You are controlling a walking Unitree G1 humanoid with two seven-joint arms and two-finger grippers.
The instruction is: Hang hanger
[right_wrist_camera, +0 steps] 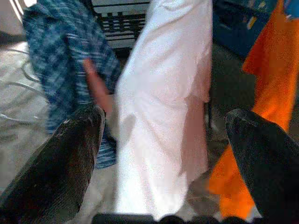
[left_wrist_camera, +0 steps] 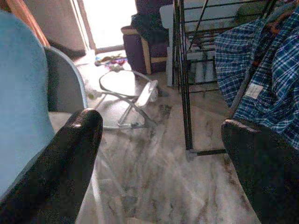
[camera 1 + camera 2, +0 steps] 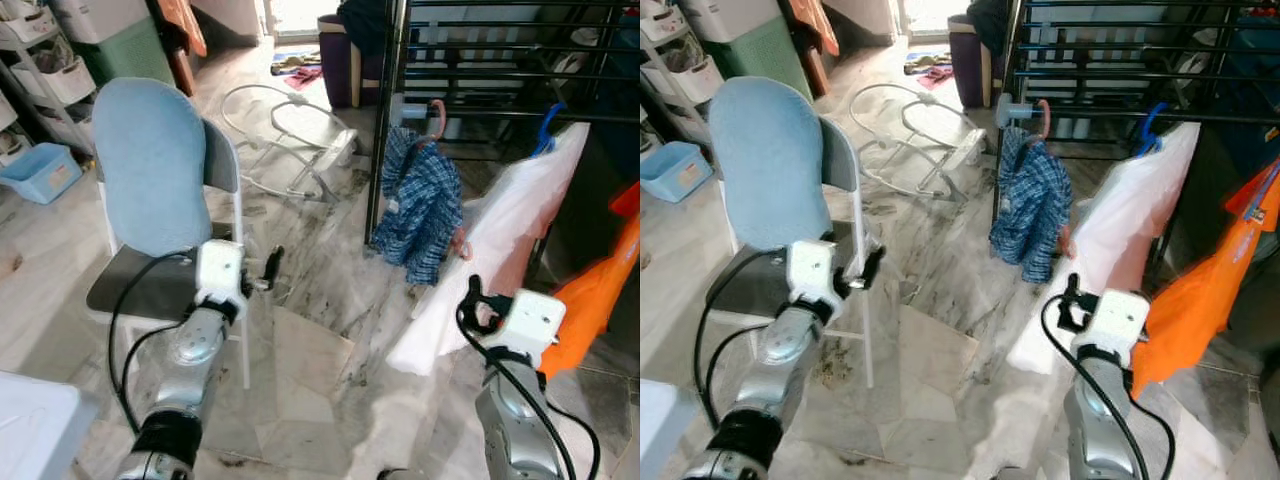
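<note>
A blue plaid shirt [image 3: 420, 205] hangs from a pink hanger [image 3: 437, 115] hooked on the black drying rack [image 3: 385, 120]. To its right a white garment [image 3: 500, 240] hangs on a blue hanger [image 3: 547, 128], and an orange garment [image 3: 600, 290] hangs beyond that. My left gripper [image 3: 268, 268] is open and empty beside the chair, well short of the rack. My right gripper [image 3: 478, 300] is open and empty, low in front of the white garment [image 1: 173, 70]. The plaid shirt [image 2: 271, 79] lies ahead of the left fingers [image 2: 70, 154].
A blue-backed chair [image 3: 150, 170] stands right by my left arm. A white wire bouncer frame [image 3: 290, 140] lies on the marble floor beyond it. A blue basin [image 3: 40, 172] and shelves are at far left, a purple seat [image 3: 340, 60] at the back.
</note>
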